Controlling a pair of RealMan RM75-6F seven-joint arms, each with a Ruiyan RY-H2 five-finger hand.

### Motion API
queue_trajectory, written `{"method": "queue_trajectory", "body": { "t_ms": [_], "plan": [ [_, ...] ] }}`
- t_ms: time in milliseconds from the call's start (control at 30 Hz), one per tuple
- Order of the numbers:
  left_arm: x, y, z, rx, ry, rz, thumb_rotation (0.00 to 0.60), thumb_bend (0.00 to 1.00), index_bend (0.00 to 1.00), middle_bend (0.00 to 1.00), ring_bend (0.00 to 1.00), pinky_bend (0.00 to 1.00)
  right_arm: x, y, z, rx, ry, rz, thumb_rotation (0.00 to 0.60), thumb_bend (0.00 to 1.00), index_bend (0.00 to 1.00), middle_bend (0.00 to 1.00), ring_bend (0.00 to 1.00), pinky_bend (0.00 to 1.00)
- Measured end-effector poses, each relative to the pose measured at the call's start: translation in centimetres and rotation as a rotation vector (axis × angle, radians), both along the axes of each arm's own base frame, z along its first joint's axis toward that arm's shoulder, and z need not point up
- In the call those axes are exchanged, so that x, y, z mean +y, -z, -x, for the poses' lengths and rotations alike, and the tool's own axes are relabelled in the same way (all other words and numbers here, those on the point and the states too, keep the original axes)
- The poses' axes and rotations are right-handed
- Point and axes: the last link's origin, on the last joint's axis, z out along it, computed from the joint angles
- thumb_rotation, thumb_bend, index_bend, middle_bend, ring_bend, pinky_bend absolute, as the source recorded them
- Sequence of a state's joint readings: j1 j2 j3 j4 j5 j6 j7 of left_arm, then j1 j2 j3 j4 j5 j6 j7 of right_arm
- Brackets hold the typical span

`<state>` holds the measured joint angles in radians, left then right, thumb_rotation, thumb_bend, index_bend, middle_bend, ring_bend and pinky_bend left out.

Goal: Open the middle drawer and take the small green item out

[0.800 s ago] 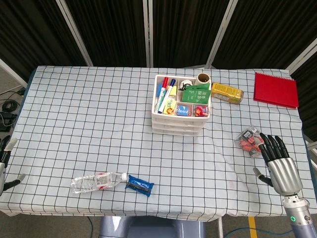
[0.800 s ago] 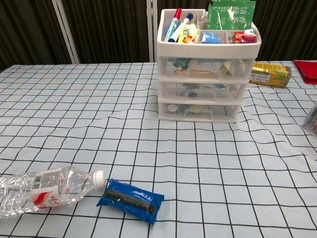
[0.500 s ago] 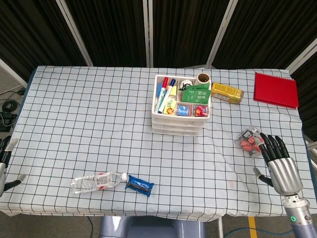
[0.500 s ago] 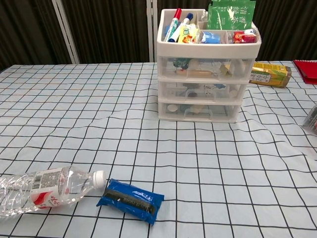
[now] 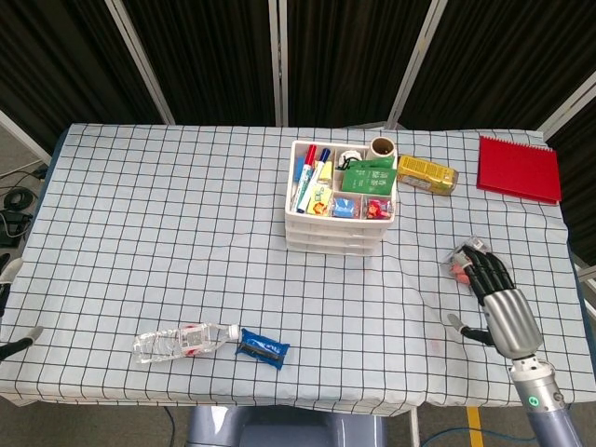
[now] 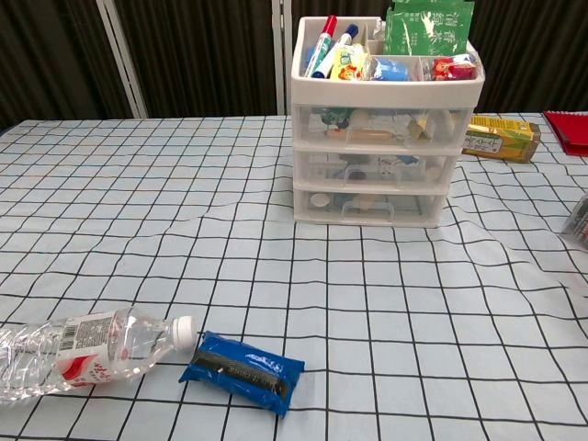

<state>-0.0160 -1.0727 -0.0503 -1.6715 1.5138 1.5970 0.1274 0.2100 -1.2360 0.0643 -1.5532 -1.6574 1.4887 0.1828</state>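
Observation:
The white three-drawer unit [image 5: 335,233] stands right of the table's middle, and all of its drawers are pushed in. In the chest view the middle drawer [image 6: 371,171] shows blurred contents through its clear front; I cannot pick out a small green item there. A green packet [image 6: 428,28] stands in the open top tray with markers. My right hand [image 5: 496,300] hovers at the table's right front, fingers apart and empty, well away from the drawers. Only slivers of my left hand [image 5: 7,279] show at the left edge, fingers apart.
A crushed water bottle [image 5: 182,341] and a blue snack pack [image 5: 262,347] lie near the front edge. A clear packet of red pieces [image 5: 459,257] lies just under my right fingertips. A yellow box [image 5: 427,174] and a red notebook [image 5: 519,169] lie at the back right.
My right hand has moved left and forward, its fingertips now over the packet of red pieces. My left hand has barely moved.

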Motion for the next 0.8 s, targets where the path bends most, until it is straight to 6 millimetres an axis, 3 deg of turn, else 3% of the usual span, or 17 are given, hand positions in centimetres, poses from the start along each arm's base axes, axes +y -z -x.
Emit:
{"method": "queue_trajectory", "body": {
  "t_ms": [33,100,167,233,500,800],
  "plan": [
    [0.0,-0.1,0.0,-0.003,0.001,-0.002,0.6,0.05,0.0,0.0,0.0,0.0,-0.2,0.3,-0.6,-0.041,-0.005,-0.012,0.6,0.15,0.0,0.56,0.54,0.53],
    [-0.1,-0.2,0.0,-0.009,0.003,-0.006,0.6,0.05,0.0,0.0,0.0,0.0,-0.6,0.8,-1.5,-0.117,-0.008,-0.041,0.6,0.18,0.01,0.73,0.71,0.64],
    [-0.2,-0.4,-0.1,-0.016,0.007,-0.009,0.6,0.05,0.0,0.0,0.0,0.0,-1.0,1.5,-2.8,-0.235,-0.003,-0.092,0.6,0.24,0.02,0.85,0.83,0.72],
    [-0.2,-0.5,-0.1,-0.021,0.01,-0.009,0.6,0.05,0.0,0.0,0.0,0.0,-1.4,2.4,-4.2,-0.379,0.018,-0.164,0.6,0.29,0.03,0.9,0.88,0.76],
    [-0.4,-0.8,-0.2,-0.035,0.024,-0.008,0.6,0.05,0.0,0.0,0.0,0.0,-3.0,5.5,-9.9,-0.854,0.146,-0.513,0.6,0.54,0.03,0.96,0.94,0.8],
    [-0.5,-1.2,-0.2,-0.053,0.029,-0.017,0.6,0.05,0.0,0.0,0.0,0.0,-4.5,9.2,-13.0,-1.055,0.264,-0.654,0.6,0.57,0.02,0.96,0.94,0.8]
  ]
}}
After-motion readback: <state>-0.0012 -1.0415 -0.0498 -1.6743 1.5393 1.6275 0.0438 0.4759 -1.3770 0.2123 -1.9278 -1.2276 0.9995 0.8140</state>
